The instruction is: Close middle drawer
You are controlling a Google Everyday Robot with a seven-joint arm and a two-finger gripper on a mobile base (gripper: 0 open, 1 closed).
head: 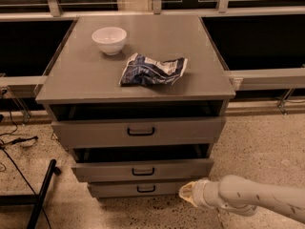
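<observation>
The middle drawer [143, 169] is the second of three grey cabinet drawers. It has a wide low front and a small black bar handle [143, 171]. It stands pulled out, with a dark gap showing above its front panel. My gripper [188, 193] is at the end of a white arm coming in from the lower right. It sits just below the right end of the middle drawer's front, level with the lowest drawer [143, 189], near the floor.
The uppermost drawer [138, 131] is also pulled out a little. A white bowl [109, 39] and a crumpled blue chip bag [152, 69] lie on the cabinet top [200, 80]. A black stand leg [42, 194] and cables lie on the floor at left.
</observation>
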